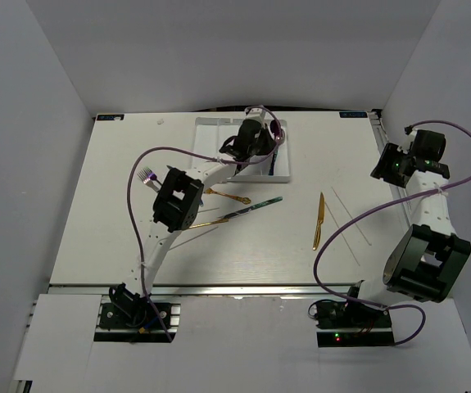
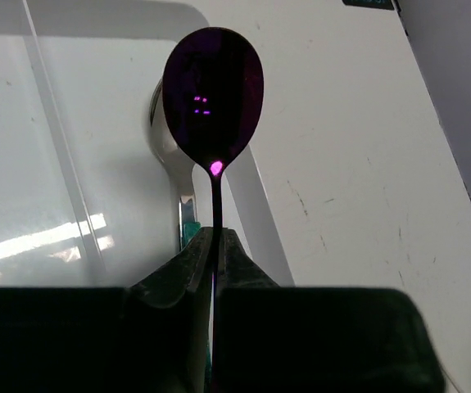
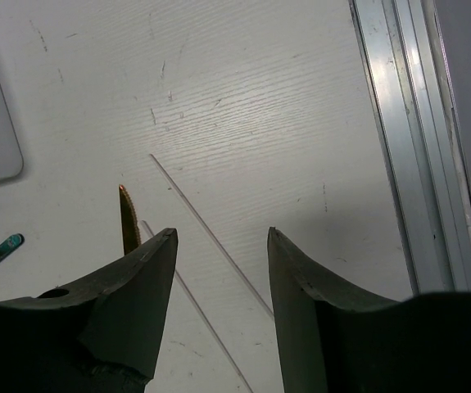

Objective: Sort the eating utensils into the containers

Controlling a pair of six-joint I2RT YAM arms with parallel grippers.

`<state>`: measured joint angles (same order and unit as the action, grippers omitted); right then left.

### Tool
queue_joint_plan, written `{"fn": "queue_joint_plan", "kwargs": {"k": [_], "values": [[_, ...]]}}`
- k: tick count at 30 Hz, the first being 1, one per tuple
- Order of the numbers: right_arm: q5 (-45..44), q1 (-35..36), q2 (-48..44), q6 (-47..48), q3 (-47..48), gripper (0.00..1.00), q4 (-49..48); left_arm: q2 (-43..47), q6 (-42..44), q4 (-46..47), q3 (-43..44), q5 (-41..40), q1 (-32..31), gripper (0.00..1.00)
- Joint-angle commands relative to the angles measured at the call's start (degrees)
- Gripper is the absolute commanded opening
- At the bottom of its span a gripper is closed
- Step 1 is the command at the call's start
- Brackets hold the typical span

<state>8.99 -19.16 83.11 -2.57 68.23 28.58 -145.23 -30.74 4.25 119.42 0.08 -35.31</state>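
Observation:
My left gripper hovers over the white divided tray at the table's back. In the left wrist view the gripper is shut on the handle of an iridescent purple spoon, held above the tray's right-hand compartment. A silver spoon with a teal handle lies in that compartment. My right gripper is open and empty at the far right; in its wrist view it is above bare table. A gold knife lies mid-right, its tip showing in the right wrist view.
A purple fork lies left of the left arm. Two gold utensils and a teal-handled knife lie in front of the tray. Thin grey sticks lie near the gold knife. A metal rail edges the table at the right.

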Motion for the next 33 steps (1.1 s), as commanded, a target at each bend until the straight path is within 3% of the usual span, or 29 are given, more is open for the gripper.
{"fn": "queue_joint_plan", "kwargs": {"k": [1,6,11,14,19,24,26,30,31,33], "values": [[-0.5,-0.4,0.6,0.0,2.8,0.55,-0.3,0.5,-1.1,0.0,0.4,1.9,0.4,0.19],[0.1,-0.4,0.8,-0.2,3.3,0.57,-0.6,-0.1,0.1,-1.3,3.4,1.4,1.3,0.48],[1.6,-0.4,1.3,-0.7,4.3,0.59,-1.2,1.8,3.3,-5.7,12.8,0.9,3.6,0.54],[2.6,-0.3,1.6,-0.7,4.7,0.59,-1.6,8.3,5.1,-8.9,14.1,0.7,6.1,0.54],[2.8,1.0,1.8,0.2,2.5,0.60,-4.4,29.5,5.8,-16.4,-2.3,0.7,13.4,0.53],[3.0,3.2,2.7,1.9,1.4,0.63,-5.5,44.1,10.3,-28.4,-23.6,4.5,21.0,0.55],[2.9,4.3,2.7,2.3,1.2,0.65,-5.9,49.7,14.6,-31.7,-28.2,8.1,23.7,0.57],[2.9,6.8,2.7,6.6,0.9,0.82,-5.3,59.1,26.9,-35.6,-42.1,19.4,24.1,0.68],[3.0,7.5,2.6,8.7,0.9,0.85,-5.1,60.5,34.4,-38.0,-44.0,25.3,24.1,0.70],[3.1,9.8,2.4,11.0,0.8,0.89,-4.8,63.6,39.2,-40.0,-48.8,27.6,23.8,0.76]]}}
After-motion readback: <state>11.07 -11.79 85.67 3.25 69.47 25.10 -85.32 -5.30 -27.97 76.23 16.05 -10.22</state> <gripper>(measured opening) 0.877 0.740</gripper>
